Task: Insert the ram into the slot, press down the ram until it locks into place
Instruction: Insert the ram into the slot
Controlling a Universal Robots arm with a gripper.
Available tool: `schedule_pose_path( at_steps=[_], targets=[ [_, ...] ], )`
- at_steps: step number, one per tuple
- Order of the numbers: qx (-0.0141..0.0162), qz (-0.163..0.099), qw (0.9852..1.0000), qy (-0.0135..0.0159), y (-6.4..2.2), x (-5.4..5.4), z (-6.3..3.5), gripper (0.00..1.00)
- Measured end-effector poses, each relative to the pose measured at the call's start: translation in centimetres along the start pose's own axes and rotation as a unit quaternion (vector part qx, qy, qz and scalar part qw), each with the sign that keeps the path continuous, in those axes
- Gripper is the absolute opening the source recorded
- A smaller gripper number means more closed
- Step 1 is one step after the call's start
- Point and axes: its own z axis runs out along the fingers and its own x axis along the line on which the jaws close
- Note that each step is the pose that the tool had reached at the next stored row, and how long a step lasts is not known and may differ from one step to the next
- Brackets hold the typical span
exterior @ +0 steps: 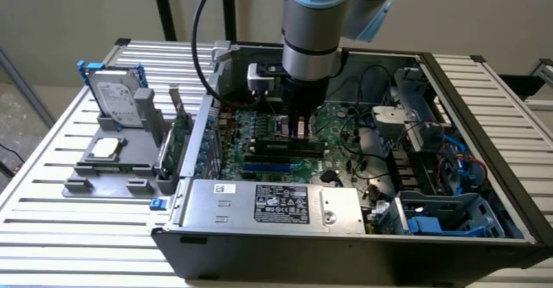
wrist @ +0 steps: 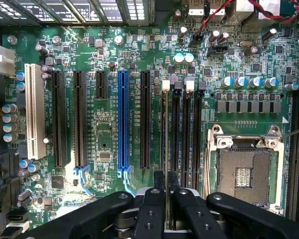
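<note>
My gripper (wrist: 167, 178) reaches down into the open computer case (exterior: 484, 171), over the green motherboard (wrist: 104, 144). Its two black fingers (wrist: 158, 184) stand close together, shut on the ram (wrist: 166, 149). The ram shows edge-on as a thin green strip running away from the fingertips. It lies along the outermost of several parallel black memory slots (wrist: 187, 134), the one nearest the black expansion sockets; whether it is seated there I cannot tell. In the exterior view the gripper (exterior: 298, 125) hangs just above the slots (exterior: 285, 149).
A blue socket (wrist: 122, 119), black expansion sockets (wrist: 79, 119) and a white one (wrist: 34, 114) lie beside the memory slots. The open CPU socket (wrist: 243, 174) is on the other side. The power supply (exterior: 276, 204), cables (exterior: 372, 165) and drive cage (exterior: 441, 217) crowd the case. A hard drive (exterior: 116, 97) stands outside it.
</note>
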Motion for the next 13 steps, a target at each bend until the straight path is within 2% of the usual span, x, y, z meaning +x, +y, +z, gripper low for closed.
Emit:
schedule_pose_path(
  at_steps=[13],
  targets=[
    [0.0000, 0.000, 1.0000, 0.0000, -0.01, -0.05, 0.13, 0.13]
  ],
)
